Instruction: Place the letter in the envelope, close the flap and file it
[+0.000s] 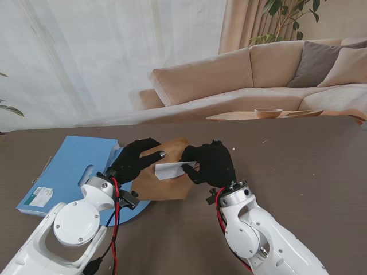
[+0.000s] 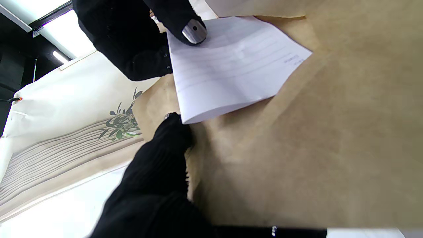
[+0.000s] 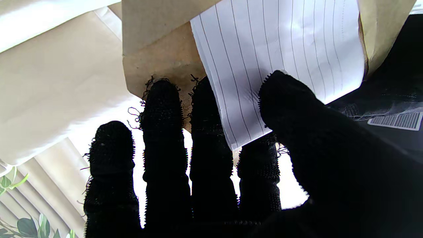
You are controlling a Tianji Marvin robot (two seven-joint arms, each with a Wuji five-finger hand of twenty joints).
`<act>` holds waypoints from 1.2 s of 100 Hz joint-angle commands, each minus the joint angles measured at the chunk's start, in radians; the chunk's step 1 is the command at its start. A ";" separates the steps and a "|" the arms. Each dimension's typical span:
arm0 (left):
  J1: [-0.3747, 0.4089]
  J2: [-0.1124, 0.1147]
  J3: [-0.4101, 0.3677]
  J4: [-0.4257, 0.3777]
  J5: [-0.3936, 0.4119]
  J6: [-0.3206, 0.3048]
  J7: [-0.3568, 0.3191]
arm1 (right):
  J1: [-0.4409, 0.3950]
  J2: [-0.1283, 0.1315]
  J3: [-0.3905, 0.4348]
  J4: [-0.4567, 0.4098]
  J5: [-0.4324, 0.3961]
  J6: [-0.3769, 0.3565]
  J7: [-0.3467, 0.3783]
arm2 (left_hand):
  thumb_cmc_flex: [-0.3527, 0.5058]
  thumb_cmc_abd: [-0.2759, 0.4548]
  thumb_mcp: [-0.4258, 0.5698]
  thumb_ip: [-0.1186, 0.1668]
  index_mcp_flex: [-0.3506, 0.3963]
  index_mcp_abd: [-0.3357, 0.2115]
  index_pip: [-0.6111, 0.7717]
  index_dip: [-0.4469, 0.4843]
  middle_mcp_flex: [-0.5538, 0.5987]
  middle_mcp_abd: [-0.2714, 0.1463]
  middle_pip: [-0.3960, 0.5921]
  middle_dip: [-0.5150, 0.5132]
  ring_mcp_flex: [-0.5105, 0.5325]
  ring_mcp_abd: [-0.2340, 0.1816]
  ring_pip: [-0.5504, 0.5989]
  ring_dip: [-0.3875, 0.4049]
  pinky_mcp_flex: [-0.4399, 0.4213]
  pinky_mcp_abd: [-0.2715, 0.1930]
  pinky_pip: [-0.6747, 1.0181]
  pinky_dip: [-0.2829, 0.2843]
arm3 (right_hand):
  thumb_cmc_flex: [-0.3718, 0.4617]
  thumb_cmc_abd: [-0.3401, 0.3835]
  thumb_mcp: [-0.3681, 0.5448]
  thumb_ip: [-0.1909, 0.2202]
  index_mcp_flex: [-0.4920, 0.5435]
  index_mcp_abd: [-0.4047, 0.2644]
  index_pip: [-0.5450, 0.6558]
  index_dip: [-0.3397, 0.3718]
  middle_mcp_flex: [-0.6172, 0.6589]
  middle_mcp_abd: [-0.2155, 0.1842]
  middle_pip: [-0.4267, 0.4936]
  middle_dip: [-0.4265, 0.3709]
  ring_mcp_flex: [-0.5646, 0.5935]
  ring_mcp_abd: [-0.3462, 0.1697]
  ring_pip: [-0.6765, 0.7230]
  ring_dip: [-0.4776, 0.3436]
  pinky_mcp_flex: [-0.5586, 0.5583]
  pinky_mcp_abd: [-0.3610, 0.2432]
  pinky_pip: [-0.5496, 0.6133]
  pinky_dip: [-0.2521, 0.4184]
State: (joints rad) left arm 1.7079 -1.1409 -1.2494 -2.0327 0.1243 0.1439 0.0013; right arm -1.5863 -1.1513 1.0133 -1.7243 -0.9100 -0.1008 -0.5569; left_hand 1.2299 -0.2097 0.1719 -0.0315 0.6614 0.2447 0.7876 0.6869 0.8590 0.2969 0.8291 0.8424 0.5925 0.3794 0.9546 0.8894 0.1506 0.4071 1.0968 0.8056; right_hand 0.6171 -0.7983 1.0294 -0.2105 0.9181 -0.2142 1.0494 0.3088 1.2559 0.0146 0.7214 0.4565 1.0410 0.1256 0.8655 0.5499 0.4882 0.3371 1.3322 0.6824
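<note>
A brown kraft envelope (image 1: 163, 177) is held up off the table in front of me, its mouth turned toward my right hand. My left hand (image 1: 135, 160) is shut on its left edge, thumb on the front face. The white lined letter (image 1: 172, 170) sticks partway out of the mouth. My right hand (image 1: 211, 163) pinches the letter's free end between thumb and fingers. The left wrist view shows the letter (image 2: 228, 69) lying against the brown envelope (image 2: 330, 148). In the right wrist view the thumb presses on the lined letter (image 3: 281, 46) beside the envelope (image 3: 155, 43).
A blue file folder (image 1: 69, 172) lies flat on the dark table (image 1: 298, 166) at my left, partly under the left arm and the envelope. A small white label (image 1: 41, 196) sits on its near corner. A beige sofa stands beyond the table's far edge.
</note>
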 commanded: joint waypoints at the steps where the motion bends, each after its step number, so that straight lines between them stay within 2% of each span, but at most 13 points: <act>1: 0.008 -0.007 0.000 -0.014 -0.004 0.002 -0.015 | 0.000 -0.001 -0.006 -0.005 -0.005 -0.005 0.029 | 0.061 0.041 0.035 -0.014 -0.029 -0.020 0.040 0.018 -0.011 -0.017 0.004 0.017 0.002 0.002 0.009 0.017 0.001 0.006 0.023 -0.004 | -0.016 -0.021 0.004 0.008 0.023 0.008 0.006 -0.008 0.031 -0.002 0.013 -0.004 0.023 0.001 0.013 0.020 0.002 0.014 0.026 0.020; 17: 0.009 -0.007 -0.001 -0.016 -0.007 0.002 -0.017 | 0.001 0.007 -0.010 -0.016 -0.026 0.007 0.056 | 0.061 0.043 0.036 -0.014 -0.030 -0.021 0.042 0.019 -0.012 -0.019 0.004 0.019 0.001 0.000 0.008 0.017 0.001 0.006 0.022 -0.004 | -0.048 -0.010 -0.018 0.010 0.001 -0.011 -0.010 -0.015 -0.004 -0.010 0.000 -0.007 -0.013 0.007 0.002 0.017 -0.030 0.003 0.019 0.021; 37: 0.009 -0.007 -0.001 -0.015 -0.005 0.002 -0.017 | -0.013 0.019 -0.004 -0.043 -0.059 0.024 0.091 | 0.061 0.042 0.037 -0.014 -0.031 -0.020 0.042 0.019 -0.012 -0.019 0.003 0.022 0.002 0.000 0.008 0.017 0.001 0.006 0.022 -0.004 | -0.049 -0.010 -0.062 0.025 -0.054 -0.030 -0.061 -0.035 -0.126 -0.030 0.038 0.060 -0.127 0.004 0.024 0.046 -0.100 -0.022 0.017 0.053; 48: 0.010 -0.006 -0.001 -0.016 -0.006 0.003 -0.019 | -0.013 0.024 -0.007 -0.050 -0.084 0.034 0.096 | 0.061 0.043 0.035 -0.015 -0.031 -0.021 0.042 0.019 -0.012 -0.020 0.002 0.022 0.001 0.000 0.007 0.018 0.001 0.006 0.022 -0.004 | -0.031 -0.002 -0.056 0.033 -0.021 -0.053 -0.052 -0.045 -0.171 -0.032 0.075 0.110 -0.173 0.000 0.054 0.069 -0.115 -0.033 0.027 0.080; 55: 0.009 -0.006 0.000 -0.016 -0.005 0.004 -0.021 | -0.014 0.027 -0.010 -0.056 -0.097 0.042 0.105 | 0.061 0.043 0.036 -0.014 -0.031 -0.021 0.042 0.018 -0.012 -0.018 0.001 0.023 0.001 0.000 0.007 0.018 0.001 0.006 0.022 -0.004 | -0.028 0.020 -0.061 0.044 0.015 -0.062 -0.048 -0.089 -0.257 -0.015 0.069 0.141 -0.257 0.003 0.060 0.087 -0.144 -0.056 0.029 0.103; 62: 0.008 -0.005 0.000 -0.016 -0.004 0.004 -0.025 | -0.017 0.033 -0.010 -0.068 -0.116 0.057 0.122 | 0.061 0.043 0.036 -0.014 -0.031 -0.021 0.042 0.019 -0.012 -0.020 0.001 0.023 0.001 -0.001 0.007 0.018 0.001 0.006 0.021 -0.004 | -0.045 0.043 -0.070 0.054 0.011 -0.046 -0.059 -0.126 -0.350 -0.010 0.074 0.166 -0.338 -0.003 0.075 0.108 -0.175 -0.081 0.031 0.120; 69: 0.007 -0.004 0.000 -0.015 -0.003 0.004 -0.027 | -0.019 0.037 -0.009 -0.078 -0.128 0.063 0.142 | 0.061 0.043 0.036 -0.014 -0.031 -0.021 0.042 0.018 -0.012 -0.019 0.001 0.024 0.000 0.000 0.006 0.018 0.000 0.005 0.021 -0.004 | -0.059 0.048 -0.082 0.058 -0.024 -0.018 -0.076 -0.135 -0.387 -0.012 0.082 0.170 -0.365 -0.007 0.083 0.117 -0.187 -0.088 0.030 0.128; 78: 0.007 -0.004 0.000 -0.015 -0.003 0.004 -0.029 | -0.021 0.039 -0.008 -0.084 -0.133 0.063 0.155 | 0.061 0.044 0.036 -0.014 -0.031 -0.022 0.042 0.019 -0.013 -0.020 0.000 0.024 0.001 -0.001 0.006 0.018 0.000 0.004 0.020 -0.004 | -0.064 0.037 -0.095 0.061 -0.080 -0.018 -0.090 -0.103 -0.404 -0.017 0.097 0.175 -0.371 -0.012 0.086 0.123 -0.192 -0.092 0.027 0.137; 83: 0.007 -0.004 0.000 -0.015 -0.002 0.004 -0.029 | -0.021 0.040 -0.008 -0.085 -0.137 0.063 0.153 | 0.061 0.043 0.036 -0.014 -0.031 -0.020 0.042 0.019 -0.012 -0.019 0.000 0.024 0.000 0.000 0.006 0.018 0.000 0.004 0.020 -0.004 | -0.063 0.028 -0.094 0.060 -0.101 -0.034 -0.091 -0.058 -0.401 -0.026 0.112 0.180 -0.363 -0.017 0.091 0.127 -0.187 -0.093 0.027 0.142; 97: 0.007 -0.004 0.002 -0.015 0.001 0.008 -0.028 | -0.014 0.036 -0.018 -0.074 -0.132 0.053 0.125 | 0.061 0.044 0.036 -0.014 -0.031 -0.021 0.041 0.019 -0.012 -0.019 0.000 0.025 0.000 0.000 0.006 0.018 0.000 0.004 0.020 -0.004 | -0.034 0.003 -0.071 0.052 -0.096 -0.077 -0.059 0.036 -0.342 -0.041 0.150 0.208 -0.314 -0.021 0.122 0.137 -0.158 -0.083 0.038 0.150; 120: 0.006 -0.003 0.007 -0.014 0.011 0.011 -0.028 | -0.012 0.035 -0.022 -0.077 -0.133 0.043 0.114 | 0.061 0.044 0.036 -0.013 -0.031 -0.021 0.041 0.019 -0.013 -0.019 -0.002 0.025 0.000 0.001 0.005 0.019 -0.002 0.005 0.018 -0.005 | -0.025 0.010 -0.058 0.046 -0.079 -0.073 -0.069 0.036 -0.249 -0.050 0.114 0.179 -0.247 -0.018 0.126 0.124 -0.127 -0.070 0.045 0.147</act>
State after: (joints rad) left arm 1.7099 -1.1398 -1.2463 -2.0361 0.1327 0.1519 -0.0101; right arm -1.5950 -1.1123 0.9945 -1.7941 -1.0421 -0.0502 -0.4594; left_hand 1.2299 -0.2097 0.1728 -0.0323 0.6599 0.2453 0.7877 0.6873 0.8590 0.2969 0.8287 0.8537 0.5925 0.3798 0.9546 0.8896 0.1506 0.4073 1.0968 0.8056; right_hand 0.5770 -0.7825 0.9520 -0.1650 0.8387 -0.2670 0.9781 0.3409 0.9713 -0.0133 0.8507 0.6489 0.7662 0.1255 0.9794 0.6657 0.3568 0.2748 1.3550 0.8150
